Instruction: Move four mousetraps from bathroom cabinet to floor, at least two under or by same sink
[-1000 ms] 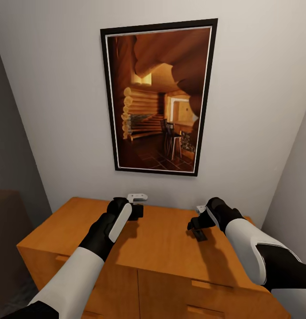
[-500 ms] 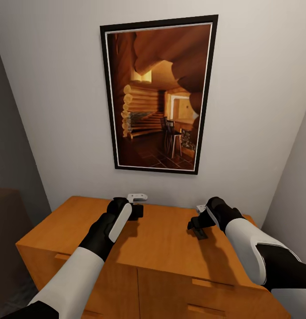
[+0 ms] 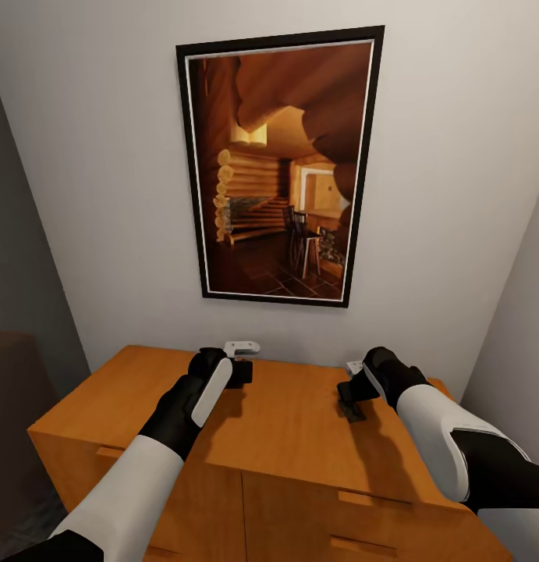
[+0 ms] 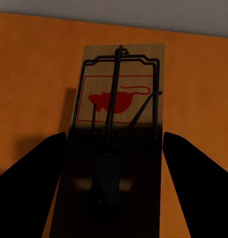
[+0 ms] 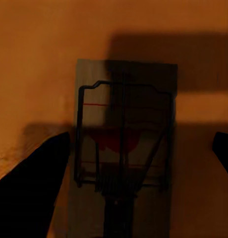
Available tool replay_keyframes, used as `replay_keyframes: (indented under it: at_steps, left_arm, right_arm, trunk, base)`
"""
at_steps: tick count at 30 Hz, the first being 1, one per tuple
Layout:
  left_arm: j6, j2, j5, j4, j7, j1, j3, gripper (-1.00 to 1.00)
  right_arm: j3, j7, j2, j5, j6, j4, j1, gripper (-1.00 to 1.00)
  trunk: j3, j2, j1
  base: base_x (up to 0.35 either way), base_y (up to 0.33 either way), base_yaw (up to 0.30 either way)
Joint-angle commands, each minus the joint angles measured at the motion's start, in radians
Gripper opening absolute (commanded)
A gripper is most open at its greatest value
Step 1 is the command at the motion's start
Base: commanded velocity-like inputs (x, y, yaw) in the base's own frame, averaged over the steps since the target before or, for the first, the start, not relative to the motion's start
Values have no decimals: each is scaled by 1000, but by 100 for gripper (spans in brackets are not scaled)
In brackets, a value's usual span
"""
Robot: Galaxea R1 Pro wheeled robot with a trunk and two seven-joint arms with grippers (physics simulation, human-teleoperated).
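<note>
I am facing the orange-brown cabinet (image 3: 289,437), with both arms reaching over its top. In the left wrist view a mousetrap (image 4: 119,101), a wooden board with a red mouse print and a dark wire bar, lies flat on the cabinet top (image 4: 34,74). My left gripper (image 4: 115,136) (image 3: 239,368) straddles it, with a dark finger against each long edge. A second mousetrap (image 5: 125,79) lies in shadow on the top, and my right gripper (image 5: 142,136) (image 3: 349,400) hangs over it with its fingers spread wider than the board. The sink and the bathroom floor are out of view.
A large black-framed picture (image 3: 281,168) of a log interior hangs on the pale wall right behind the cabinet. A grey wall closes in on the right (image 3: 519,328) and a darker one on the left (image 3: 19,257). Drawer fronts with slim handles (image 3: 363,499) face me.
My right gripper has begun to close over its mousetrap. The left arm and the camera have stayed still.
</note>
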Motion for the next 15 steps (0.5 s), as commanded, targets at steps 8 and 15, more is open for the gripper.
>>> replay_keyframes:
  at_steps: [8,15]
  left_arm:
    - [2,0,10,-1,10,-1,-1,-100]
    - [2,0,10,-1,10,-1,-1,-100]
  right_arm:
    - [-13,7,1,-4,6,8,0,-100]
    - [-14,7,1,-4,6,8,0,-100]
  trunk:
    - [-2,-1,0]
    - [-2,-1,0]
  base:
    - [0,0,0]
    - [0,0,0]
